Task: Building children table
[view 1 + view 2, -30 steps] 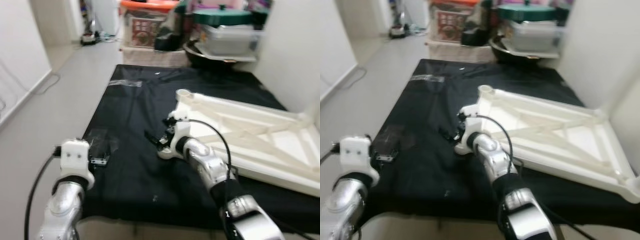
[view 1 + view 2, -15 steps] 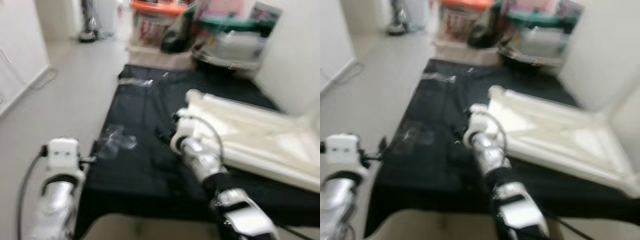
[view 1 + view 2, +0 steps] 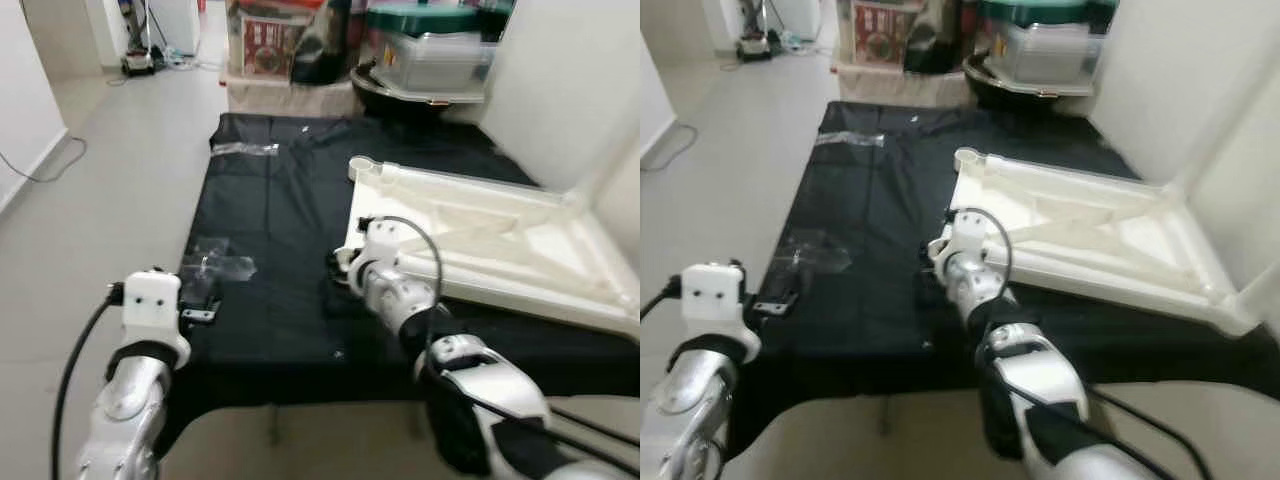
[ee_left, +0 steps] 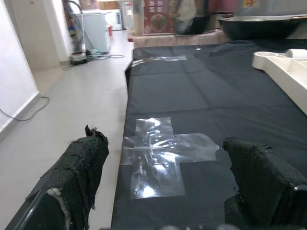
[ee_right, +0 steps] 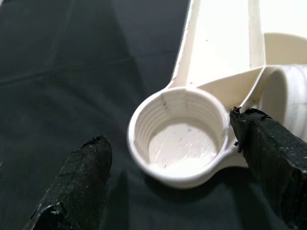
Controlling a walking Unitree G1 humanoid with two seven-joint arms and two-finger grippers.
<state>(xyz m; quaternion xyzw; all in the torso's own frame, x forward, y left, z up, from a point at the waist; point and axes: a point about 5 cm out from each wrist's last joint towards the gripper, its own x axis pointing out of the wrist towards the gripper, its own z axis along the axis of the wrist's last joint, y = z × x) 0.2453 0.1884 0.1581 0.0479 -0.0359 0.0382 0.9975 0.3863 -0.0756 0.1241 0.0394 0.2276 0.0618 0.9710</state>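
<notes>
A white plastic tabletop (image 3: pixel 480 235) lies upside down on a black cloth (image 3: pixel 270 200) spread over a table. My right gripper (image 3: pixel 338 270) is at the tabletop's near left corner. In the right wrist view it is open (image 5: pixel 165 136), its fingers on either side of a round threaded leg socket (image 5: pixel 180 139), with a ribbed white round part (image 5: pixel 288 96) beside it. My left gripper (image 3: pixel 200 305) is open at the cloth's left edge. The left wrist view shows its fingers (image 4: pixel 84 163) on either side of a cross of clear tape.
Another leg socket (image 3: pixel 362 167) marks the tabletop's far left corner. More clear tape lies at the cloth's far left. Boxes and lidded bins (image 3: pixel 430 50) crowd the far end. A white wall (image 3: pixel 570 90) rises on the right, with bare grey floor (image 3: pixel 100 180) on the left.
The whole picture shifted and blurred half a second ago, so the camera moved. Both grippers keep much the same places beside the tabletop corner and the cloth's edge.
</notes>
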